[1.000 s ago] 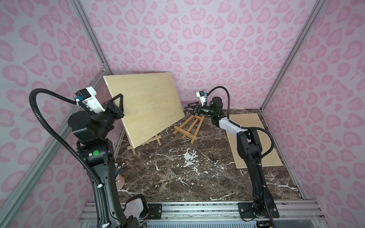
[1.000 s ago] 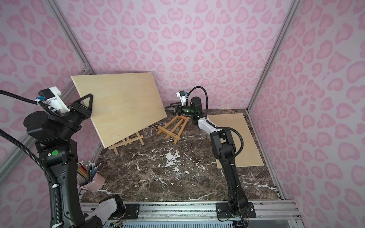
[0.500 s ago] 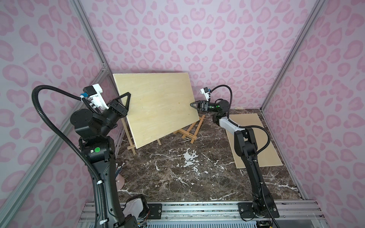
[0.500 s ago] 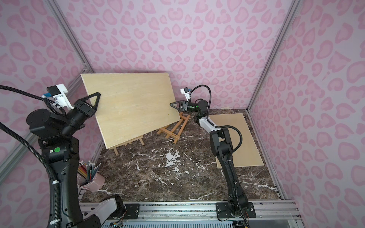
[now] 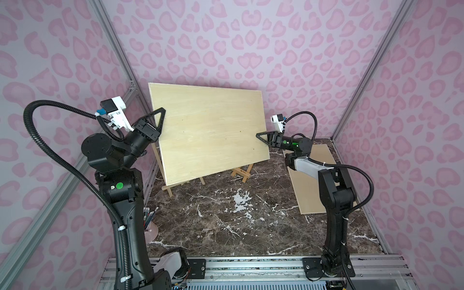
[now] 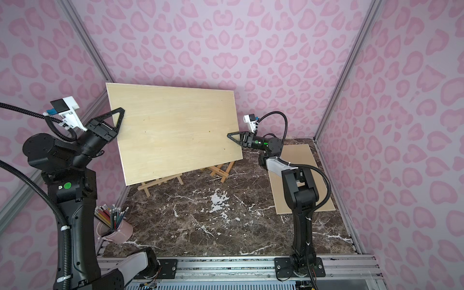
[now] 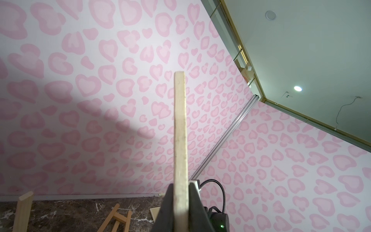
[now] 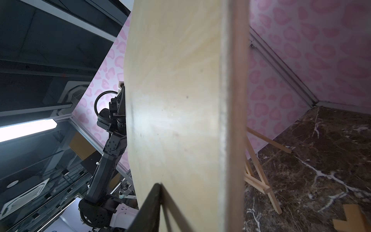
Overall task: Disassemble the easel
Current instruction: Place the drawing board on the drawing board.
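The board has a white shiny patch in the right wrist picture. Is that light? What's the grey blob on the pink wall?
Right wrist view: yes, glare on the board, likely from the bright lamp; left wrist view: the grey blob is a soft shadow on the wall.

I record a pink cup [image 6: 120, 232] of coloured pencils [image 6: 110, 216], lower left in a top view, standing on the dark marble tabletop [image 6: 213, 226]. Pink-patterned walls [image 6: 226, 50] enclose it.
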